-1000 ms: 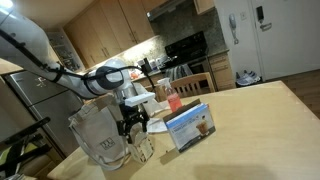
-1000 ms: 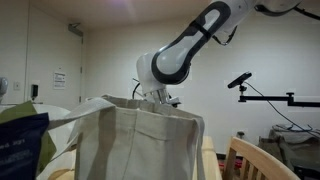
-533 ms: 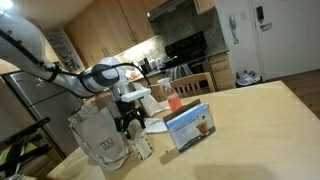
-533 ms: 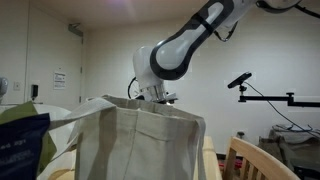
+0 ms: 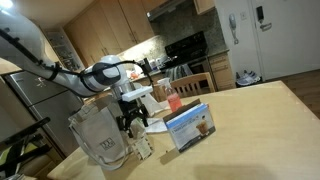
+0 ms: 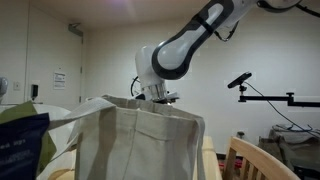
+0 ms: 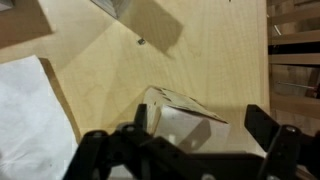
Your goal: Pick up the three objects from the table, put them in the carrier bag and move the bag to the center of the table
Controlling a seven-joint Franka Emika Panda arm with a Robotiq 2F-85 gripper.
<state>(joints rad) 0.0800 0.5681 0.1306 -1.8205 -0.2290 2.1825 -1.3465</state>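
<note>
In the wrist view the claw [image 7: 198, 124] hangs spread wide over the small pale box [image 7: 182, 112]. The box lies on the table [image 7: 200, 50] between the fingers, with neither visibly pressing it, so the claw holds nothing. Over the last second the arm has only edged slightly; the box is not lifted, and the first pick seems still ahead. The carrier bag [image 5: 98, 140] stands just beside it, and the blue carton [image 5: 192, 126] waits farther off.
</note>
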